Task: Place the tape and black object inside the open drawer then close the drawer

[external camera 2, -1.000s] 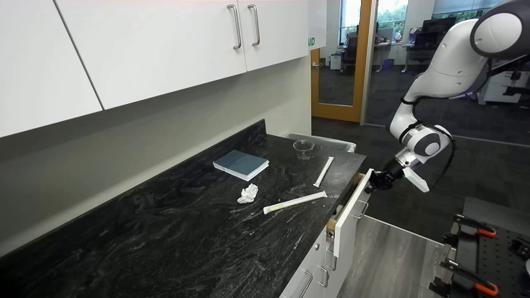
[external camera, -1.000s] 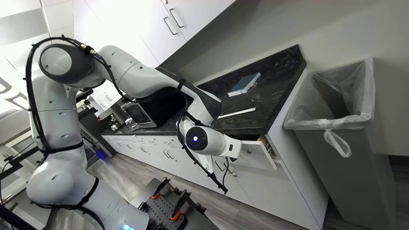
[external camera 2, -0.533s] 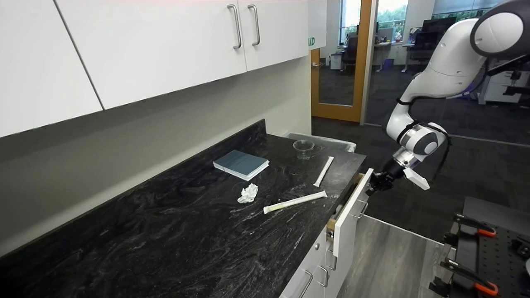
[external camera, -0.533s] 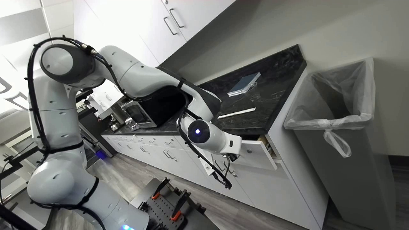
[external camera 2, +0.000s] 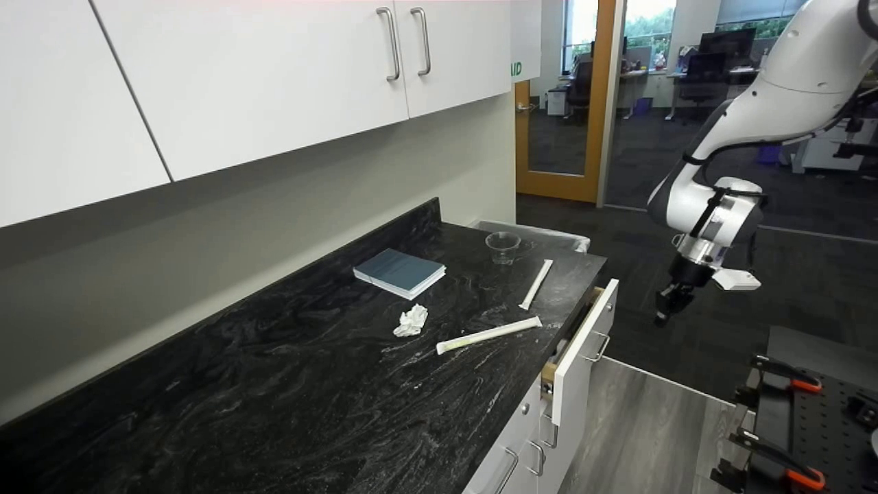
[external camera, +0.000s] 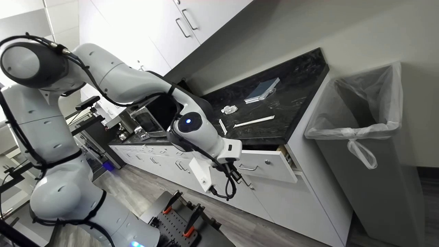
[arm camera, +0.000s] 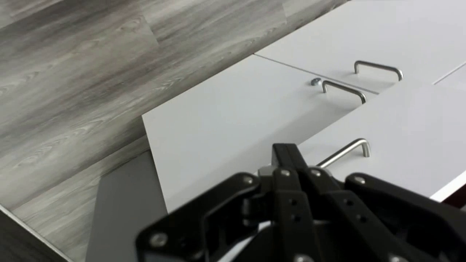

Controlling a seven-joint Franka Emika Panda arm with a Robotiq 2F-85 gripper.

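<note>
The drawer (external camera: pixel 267 167) stands partly open under the counter, with its white front pulled out and wooden sides showing; it also shows in an exterior view (external camera 2: pixel 575 369). In the wrist view its front (arm camera: pixel 411 145) and metal handle (arm camera: pixel 342 151) lie to the right of and behind the fingers. My gripper (arm camera: pixel 287 151) is shut and empty, its fingertips together. It hangs in front of the drawer, apart from it, in both exterior views (external camera 2: pixel 662 318), (external camera: pixel 239 178). I cannot make out the tape or the black object; the drawer's inside is mostly hidden and dark.
A dark counter (external camera 2: pixel 274 384) holds a blue notebook (external camera 2: pixel 400 271), crumpled paper (external camera 2: pixel 411 321), two white paper-wrapped sticks (external camera 2: pixel 488 335) and a clear cup (external camera 2: pixel 503 247). A lined grey bin (external camera: pixel 370 178) stands beside the cabinet. A black pegboard with clamps (external camera: pixel 178 219) is near the arm's base.
My gripper has backed away from the drawer front, uncovering the drawer's handle, and points more downward. The drawer stays open by the same amount.
</note>
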